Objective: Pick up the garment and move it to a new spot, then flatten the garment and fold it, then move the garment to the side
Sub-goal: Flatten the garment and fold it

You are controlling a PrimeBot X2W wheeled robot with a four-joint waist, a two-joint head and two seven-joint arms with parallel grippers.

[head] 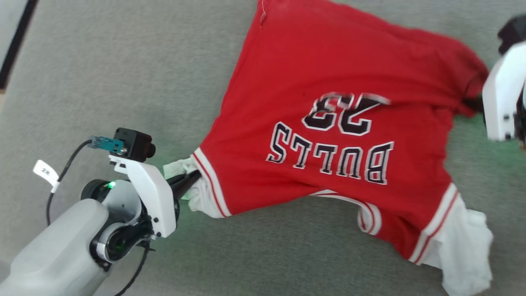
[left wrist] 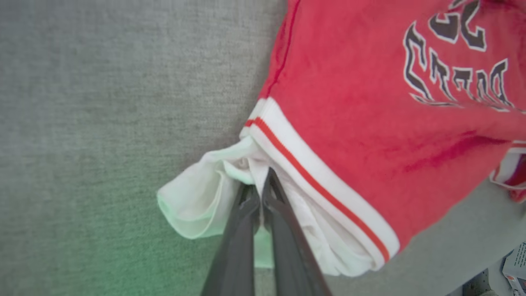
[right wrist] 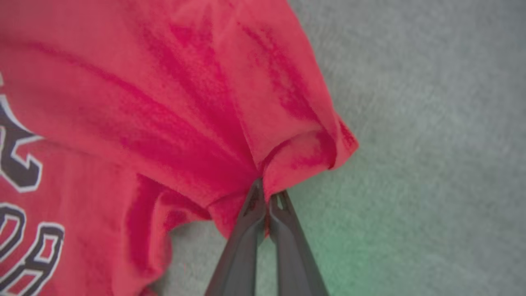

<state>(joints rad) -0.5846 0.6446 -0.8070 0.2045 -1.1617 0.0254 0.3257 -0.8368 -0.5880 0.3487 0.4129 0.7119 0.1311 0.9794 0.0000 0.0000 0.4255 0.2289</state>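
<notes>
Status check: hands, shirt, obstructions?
Left hand shut on white sleeve end; right hand shut on red edge. Garment stretched between, wrinkled. No obstacle seen.

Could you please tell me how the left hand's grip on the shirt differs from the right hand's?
The left hand pinches the white sleeve end of the red Bulls shirt; the right hand pinches a plain red edge. Fabric bunches in folds at the left hand, and pulls into creases toward the right hand. Both are shut on the shirt.
</notes>
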